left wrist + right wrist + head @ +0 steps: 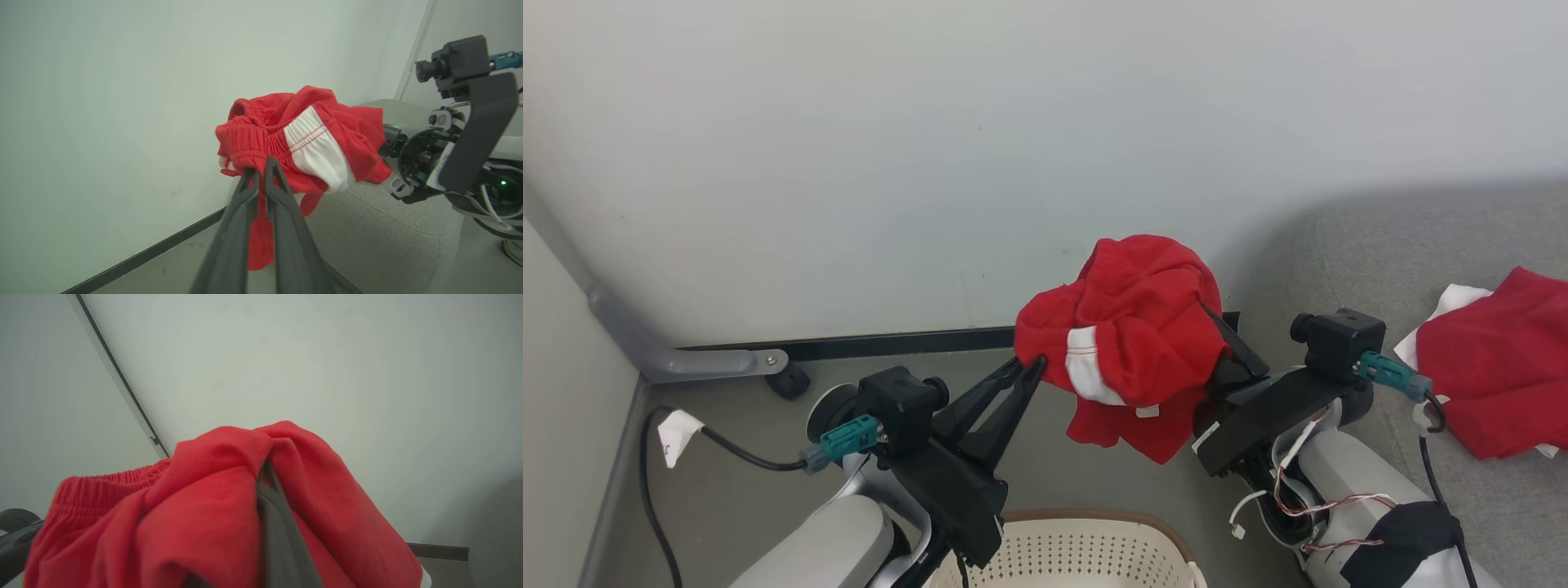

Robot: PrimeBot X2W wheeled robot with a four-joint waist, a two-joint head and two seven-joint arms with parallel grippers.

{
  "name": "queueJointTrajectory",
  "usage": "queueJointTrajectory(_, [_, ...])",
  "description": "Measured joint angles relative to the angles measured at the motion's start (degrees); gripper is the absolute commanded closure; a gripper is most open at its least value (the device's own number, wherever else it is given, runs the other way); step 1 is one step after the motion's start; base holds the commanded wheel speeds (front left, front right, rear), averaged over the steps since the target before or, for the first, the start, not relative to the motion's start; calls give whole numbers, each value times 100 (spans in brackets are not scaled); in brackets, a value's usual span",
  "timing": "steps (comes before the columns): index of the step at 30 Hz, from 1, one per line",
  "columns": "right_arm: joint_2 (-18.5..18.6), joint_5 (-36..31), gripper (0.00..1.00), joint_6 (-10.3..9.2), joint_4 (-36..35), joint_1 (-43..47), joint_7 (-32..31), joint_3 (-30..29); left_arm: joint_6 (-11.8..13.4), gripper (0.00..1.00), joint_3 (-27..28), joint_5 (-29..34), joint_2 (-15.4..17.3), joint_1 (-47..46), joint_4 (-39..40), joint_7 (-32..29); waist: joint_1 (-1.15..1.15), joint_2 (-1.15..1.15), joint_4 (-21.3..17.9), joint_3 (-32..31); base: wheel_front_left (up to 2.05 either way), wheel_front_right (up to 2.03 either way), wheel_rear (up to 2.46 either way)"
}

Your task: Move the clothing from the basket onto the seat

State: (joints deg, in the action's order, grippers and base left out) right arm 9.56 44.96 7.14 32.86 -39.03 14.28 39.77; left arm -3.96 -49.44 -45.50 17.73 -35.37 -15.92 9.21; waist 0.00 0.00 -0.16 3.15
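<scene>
Pale wall, black baseboard, grey floor; tagged black cable

— What has the left gripper got?
— Its fingers are pinched together on the elastic waistband of the red shorts, which hang above the grey floor.
— And on the right?
— The right arm, its end behind the cloth.
</scene>
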Motion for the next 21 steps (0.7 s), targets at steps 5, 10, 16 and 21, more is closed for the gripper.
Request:
queueJointTrajectory(5, [22, -1, 100, 0, -156, 148, 1, -151, 4, 0, 19, -18, 37, 188, 58, 57, 0, 0, 2, -38, 0, 0, 0])
queueJointTrajectory(10, [219, -80, 100, 0, -367, 385, 1, -436, 77, 0, 57, -24, 141, 381, 152, 149, 0, 0, -25, -85, 0, 0, 0])
queueJointTrajectory(16, [368, -227, 100, 0, -641, 549, 1, -670, 180, 0, 114, -24, 333, 655, 298, 234, 0, 0, -141, -127, 0, 0, 0])
queueJointTrajectory(21, [527, -336, 100, -3, -896, 797, 2, -867, 232, 0, 135, -20, 399, 778, 506, 301, 0, 0, -300, -146, 0, 0, 0])
